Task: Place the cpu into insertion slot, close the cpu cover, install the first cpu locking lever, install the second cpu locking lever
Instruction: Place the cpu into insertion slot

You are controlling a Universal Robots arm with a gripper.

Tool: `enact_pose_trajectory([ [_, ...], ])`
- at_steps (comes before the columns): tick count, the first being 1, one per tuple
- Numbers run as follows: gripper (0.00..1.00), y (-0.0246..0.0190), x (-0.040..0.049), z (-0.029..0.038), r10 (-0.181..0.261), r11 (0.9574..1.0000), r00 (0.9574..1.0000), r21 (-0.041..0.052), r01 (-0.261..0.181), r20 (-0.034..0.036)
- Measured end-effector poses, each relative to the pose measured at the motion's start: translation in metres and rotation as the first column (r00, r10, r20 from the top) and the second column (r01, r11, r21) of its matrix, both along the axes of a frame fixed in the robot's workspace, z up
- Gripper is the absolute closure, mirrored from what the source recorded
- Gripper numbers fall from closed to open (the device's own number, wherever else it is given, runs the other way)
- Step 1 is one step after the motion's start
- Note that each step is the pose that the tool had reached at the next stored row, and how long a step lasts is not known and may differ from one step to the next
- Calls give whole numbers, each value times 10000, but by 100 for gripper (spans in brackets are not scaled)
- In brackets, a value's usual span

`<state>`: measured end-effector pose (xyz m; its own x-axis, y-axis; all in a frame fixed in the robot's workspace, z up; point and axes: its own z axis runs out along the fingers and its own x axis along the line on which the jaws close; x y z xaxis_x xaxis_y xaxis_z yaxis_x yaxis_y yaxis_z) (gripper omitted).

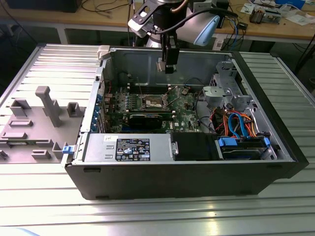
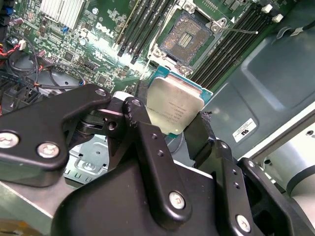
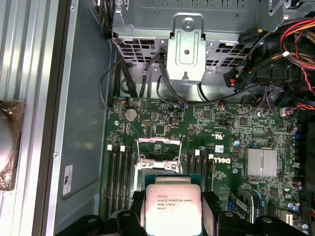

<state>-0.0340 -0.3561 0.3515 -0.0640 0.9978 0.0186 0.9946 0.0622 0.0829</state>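
Two fingers [image 2: 143,129] of the tool [image 2: 169,117] are clamping the cpu [image 2: 175,104] by its edges. The arm [image 1: 201,27] is pointing the tool straight down inside the open computer case [image 1: 172,173], and the uncovered insertion slot [image 2: 182,40] is lying just beyond, beneath it.

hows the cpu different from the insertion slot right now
The cpu is held in the gripper above the green board; the insertion slot sits fixed in that board, uncovered. The cpu shows a flat silver top; the insertion slot a dark centre. Both are square, alike in size.
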Motion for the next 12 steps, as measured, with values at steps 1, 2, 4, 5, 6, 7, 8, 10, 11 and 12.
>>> enact_pose_trajectory([
  [1, 46, 0, 0, 0, 0, 10000, 10000, 0, 0, 0],
  [2, 46, 0, 0, -2, 0, 10000, 10000, 0, 0, 0],
  [4, 46, 0, 0, -12, 0, 10000, 10000, 1, 0, 0],
  [5, 46, 0, 0, -21, 0, 10000, 10000, 0, 0, 0],
  [6, 46, 0, 0, -27, 0, 10000, 10000, 0, 0, 0],
  [7, 46, 0, 0, -32, 0, 10000, 10000, 0, 0, -1],
  [8, 46, 0, 0, -36, 0, 10000, 10000, 0, 0, 0],
  [10, 46, 0, 0, -45, 0, 10000, 10000, -2, 0, -2],
  [11, 46, 0, 0, -47, 0, 10000, 10000, -1, 0, -2],
  [12, 46, 0, 0, -49, 0, 10000, 10000, -1, 0, -2],
])
